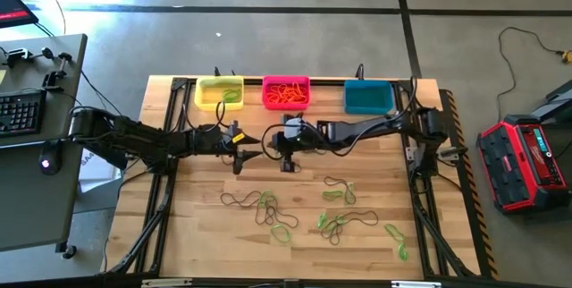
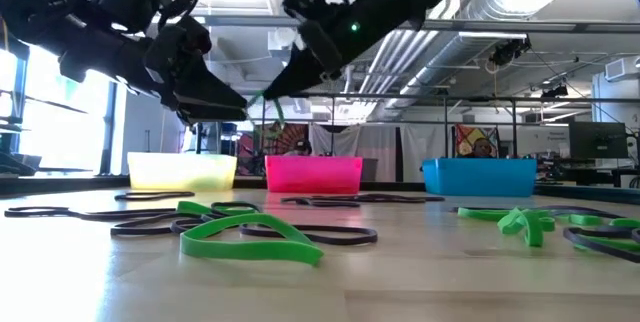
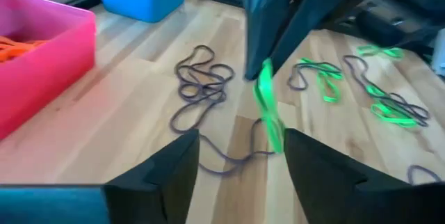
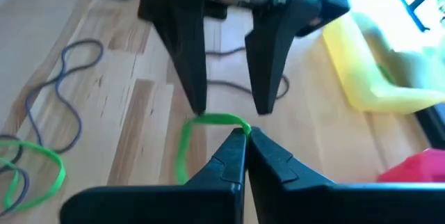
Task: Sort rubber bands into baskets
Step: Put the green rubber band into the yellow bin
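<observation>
Three baskets stand in a row along the table's far edge. Loose rubber bands lie scattered across the near half. Above the table's middle, the left gripper and right gripper meet tip to tip.

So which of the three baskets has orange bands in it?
The pink basket, in the middle of the row: orange rubber bands fill it.

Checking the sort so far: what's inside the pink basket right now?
In the high view, the pink basket holds a tangle of orange rubber bands covering most of its floor. Anything lying beneath that tangle is hidden; no green or dark bands show in it.
</observation>
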Robot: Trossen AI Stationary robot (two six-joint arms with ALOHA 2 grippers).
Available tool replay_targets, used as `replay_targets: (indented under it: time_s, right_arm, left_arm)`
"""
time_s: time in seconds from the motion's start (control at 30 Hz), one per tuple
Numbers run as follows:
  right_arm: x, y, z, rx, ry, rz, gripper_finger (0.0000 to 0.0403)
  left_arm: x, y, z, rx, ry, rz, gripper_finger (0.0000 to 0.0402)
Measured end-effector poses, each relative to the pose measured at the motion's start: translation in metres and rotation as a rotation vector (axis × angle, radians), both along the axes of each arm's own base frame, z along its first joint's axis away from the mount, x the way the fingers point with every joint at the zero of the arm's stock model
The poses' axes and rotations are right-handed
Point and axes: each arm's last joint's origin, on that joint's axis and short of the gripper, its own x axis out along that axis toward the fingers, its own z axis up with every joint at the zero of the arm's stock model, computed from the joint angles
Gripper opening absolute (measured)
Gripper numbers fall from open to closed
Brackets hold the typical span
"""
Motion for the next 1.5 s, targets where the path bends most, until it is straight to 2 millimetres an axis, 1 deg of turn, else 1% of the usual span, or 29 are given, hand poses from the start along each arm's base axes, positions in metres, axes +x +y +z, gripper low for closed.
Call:
replay_targets:
  time_s: [0.1, 0.2, 0.47, 0.63, 0.87, 0.93, 1.03, 1.23, 1.27, 1.3, 1.37, 1.5]
  right_arm:
    - [0.001, 0.0, 0.003, -0.002, -0.027, -0.002, 0.0]
    - [0.001, -0.001, 0.003, -0.013, -0.023, -0.019, 0.0]
    - [0.001, -0.001, 0.003, -0.028, -0.023, -0.043, 0.0]
    - [0.002, -0.002, 0.005, -0.04, -0.045, -0.06, 0.0]
    - [0.003, -0.001, 0.007, -0.034, -0.074, -0.048, 0.0]
    - [0.003, 0.0, 0.007, -0.027, -0.074, -0.049, 0.0]
    - [0.003, 0.0, 0.007, -0.003, -0.077, -0.035, 0.0]
    - [0.004, 0.001, 0.007, 0.025, -0.085, -0.032, 0.0001]
    - [0.003, 0.001, 0.007, 0.025, -0.085, -0.032, 0.0004]
    - [0.003, 0.001, 0.007, 0.026, -0.084, -0.032, 0.0009]
    - [0.003, 0.001, 0.007, 0.026, -0.08, -0.033, 0.0028]
    - [0.003, 0.001, 0.006, 0.053, -0.077, -0.058, 0.0086]
  left_arm:
    - [0.0, -0.001, 0.0, 0.004, 0.0, 0.002, 0.022]
    - [0.001, -0.005, 0.0, 0.003, -0.004, -0.016, 0.0227]
    - [0.001, -0.008, 0.001, -0.009, -0.011, -0.066, 0.0227]
    - [0.003, -0.009, 0.006, -0.015, -0.061, -0.076, 0.0227]
    - [0.003, -0.005, 0.006, 0.0, -0.067, -0.019, 0.0224]
    - [0.003, -0.005, 0.006, 0.001, -0.067, -0.018, 0.0211]
    - [0.003, -0.005, 0.006, 0.001, -0.067, -0.018, 0.0168]
    - [0.002, -0.004, 0.004, -0.012, -0.047, 0.009, 0.0031]
    - [0.002, -0.003, 0.004, -0.011, -0.048, 0.03, 0.0016]
    - [0.002, -0.002, 0.004, -0.014, -0.05, 0.059, 0.0009]
    - [0.001, 0.003, 0.004, -0.024, -0.053, 0.102, 0.001]
    - [-0.001, 0.013, 0.004, -0.045, -0.058, 0.163, 0.0003]
